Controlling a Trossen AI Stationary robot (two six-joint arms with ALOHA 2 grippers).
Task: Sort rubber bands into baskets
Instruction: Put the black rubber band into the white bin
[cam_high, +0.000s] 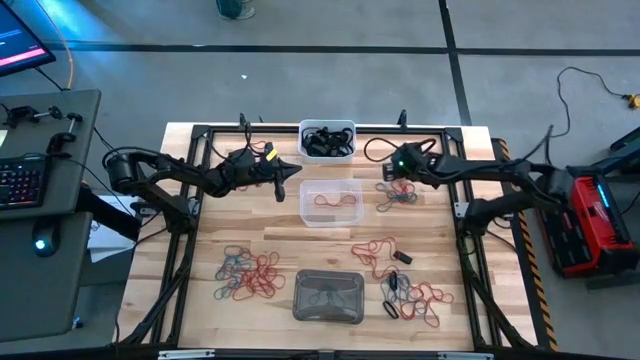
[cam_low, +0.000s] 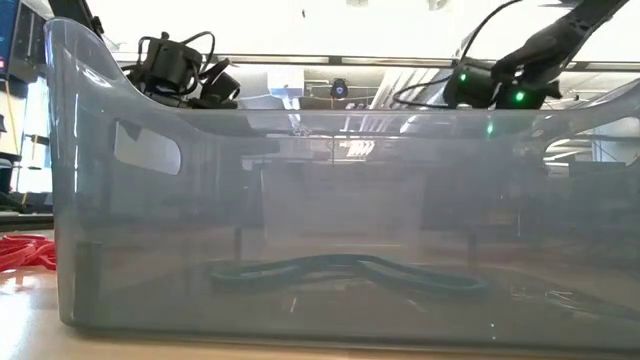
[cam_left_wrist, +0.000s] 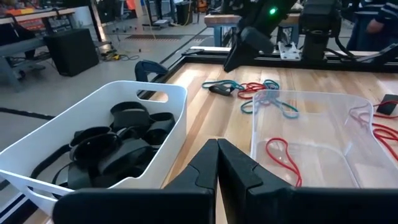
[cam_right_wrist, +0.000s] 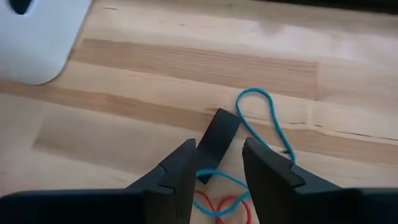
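Observation:
Three baskets stand in a row down the table's middle. The white basket (cam_high: 327, 139) at the far edge holds black rubber bands (cam_left_wrist: 109, 146). The clear basket (cam_high: 331, 201) holds red ones (cam_left_wrist: 283, 158), and the grey basket (cam_high: 328, 295) near the front holds teal ones (cam_low: 340, 270). My left gripper (cam_left_wrist: 217, 168) hovers shut between the white and clear baskets. My right gripper (cam_right_wrist: 214, 171) is open, tipped down over a black band (cam_right_wrist: 217, 143), a teal band (cam_right_wrist: 258, 121) and a red band (cam_right_wrist: 221, 205) that lie flat on the wood right of the clear basket.
Loose piles of mixed bands lie front left (cam_high: 248, 275), right of centre (cam_high: 380, 250) and front right (cam_high: 415, 297). A dark frame (cam_high: 190, 180) runs round the table. A keyboard desk (cam_high: 40, 180) stands off the left side.

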